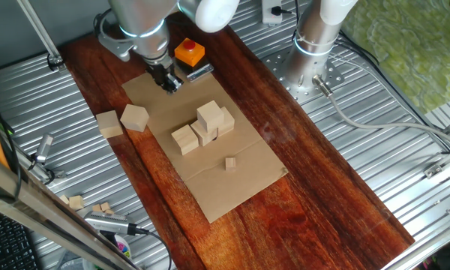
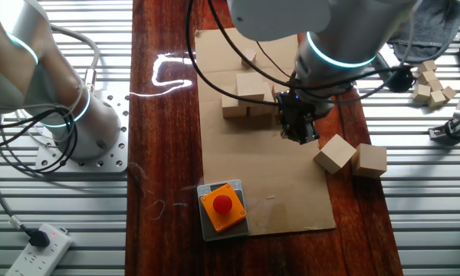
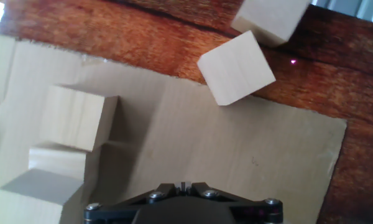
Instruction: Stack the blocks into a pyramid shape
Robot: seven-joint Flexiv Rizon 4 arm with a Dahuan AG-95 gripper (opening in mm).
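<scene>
- Cardboard sheet [image 1: 232, 184] covers the wooden table [image 1: 322, 202], likely as a building base.
- Gripper [image 1: 169, 81] hovers empty over it; finger spread cannot be told.
- Stacked blocks [image 1: 204, 127] form a partial pyramid; two loose blocks [image 1: 134, 117] wait nearby.

pincer [image 3: 183, 205] fingertips cut off, grip unclear

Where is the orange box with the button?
The orange box sits at the cardboard sheet's corner on the wooden board, near the bottom of the other fixed view. In one fixed view it is just behind the hand.
</scene>
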